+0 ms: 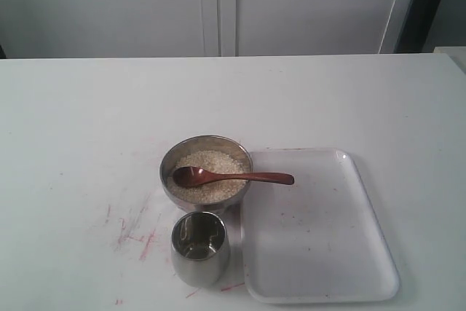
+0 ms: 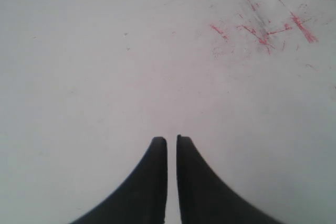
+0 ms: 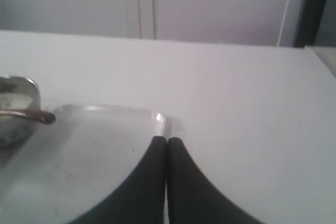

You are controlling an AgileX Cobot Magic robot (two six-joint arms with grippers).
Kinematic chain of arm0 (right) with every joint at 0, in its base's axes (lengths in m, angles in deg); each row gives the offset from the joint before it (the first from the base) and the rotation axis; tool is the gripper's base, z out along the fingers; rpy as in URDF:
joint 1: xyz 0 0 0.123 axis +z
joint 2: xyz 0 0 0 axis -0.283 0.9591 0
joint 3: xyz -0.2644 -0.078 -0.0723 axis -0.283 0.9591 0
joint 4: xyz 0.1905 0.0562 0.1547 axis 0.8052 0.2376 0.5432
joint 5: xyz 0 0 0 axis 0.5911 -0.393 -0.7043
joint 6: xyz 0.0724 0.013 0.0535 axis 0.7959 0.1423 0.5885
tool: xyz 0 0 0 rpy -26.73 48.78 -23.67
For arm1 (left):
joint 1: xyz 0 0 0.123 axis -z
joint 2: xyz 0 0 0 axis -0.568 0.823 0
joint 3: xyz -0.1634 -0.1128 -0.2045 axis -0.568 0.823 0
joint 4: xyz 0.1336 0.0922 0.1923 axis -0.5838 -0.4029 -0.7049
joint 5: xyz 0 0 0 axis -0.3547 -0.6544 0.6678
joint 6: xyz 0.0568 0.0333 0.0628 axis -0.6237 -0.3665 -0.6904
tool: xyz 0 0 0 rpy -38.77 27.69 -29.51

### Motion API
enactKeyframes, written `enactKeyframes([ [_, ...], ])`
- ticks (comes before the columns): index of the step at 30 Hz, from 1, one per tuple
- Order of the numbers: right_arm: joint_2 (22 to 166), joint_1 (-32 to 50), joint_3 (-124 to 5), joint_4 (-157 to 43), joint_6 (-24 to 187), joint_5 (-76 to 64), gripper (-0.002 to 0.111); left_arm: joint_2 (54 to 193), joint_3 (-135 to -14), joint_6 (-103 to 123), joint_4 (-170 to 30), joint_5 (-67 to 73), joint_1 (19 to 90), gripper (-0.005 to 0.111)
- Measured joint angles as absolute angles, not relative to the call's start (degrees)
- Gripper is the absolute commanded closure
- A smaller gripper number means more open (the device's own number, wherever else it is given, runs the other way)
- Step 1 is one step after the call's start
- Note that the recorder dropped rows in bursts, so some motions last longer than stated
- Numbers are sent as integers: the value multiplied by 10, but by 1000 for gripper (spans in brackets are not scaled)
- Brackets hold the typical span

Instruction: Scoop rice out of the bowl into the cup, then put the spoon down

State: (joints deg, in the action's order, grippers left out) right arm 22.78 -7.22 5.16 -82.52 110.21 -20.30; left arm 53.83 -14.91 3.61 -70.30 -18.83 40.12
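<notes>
A steel bowl point(image 1: 167, 169) of off-white rice point(image 1: 218, 162) stands mid-table. The wooden spoon point(image 1: 240, 177) lies across it, scoop on the rice, handle sticking out over the rim toward the tray. The steel cup point(image 1: 199, 248) stands just in front of the bowl. Neither gripper shows in the exterior view. My left gripper point(image 2: 171, 140) is shut, with only a thin slit between its fingers and nothing held, above bare table. My right gripper point(image 3: 167, 140) is shut and empty near the tray's far corner; the bowl's edge point(image 3: 21, 88) and the spoon's handle tip point(image 3: 44, 117) show there.
A white rectangular tray point(image 1: 320, 231) lies right of the bowl and cup, and its rim point(image 3: 157, 119) appears in the right wrist view. Red scribble marks point(image 1: 138, 231) stain the table left of the cup, as red marks point(image 2: 262, 30) in the left wrist view.
</notes>
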Motion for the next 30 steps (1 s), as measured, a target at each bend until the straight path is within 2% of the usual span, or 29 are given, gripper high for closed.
enactKeyframes([
  [6, 228, -72, 52, -824, 1102, -51, 108, 538, -149, 36, -703, -188, 401, 92],
  [12, 228, -72, 52, -824, 1106, 7, 108, 538, -149, 36, -703, -188, 401, 92],
  [18, 228, -72, 52, -813, 1267, 58, 108, 538, -149, 36, -703, -188, 401, 92],
  [23, 228, -72, 2, -809, 1381, -151, 108, 538, -149, 36, -703, -188, 401, 92],
  [30, 292, -33, -146, -769, 1241, -326, 108, 538, -149, 36, -703, -188, 401, 92],
])
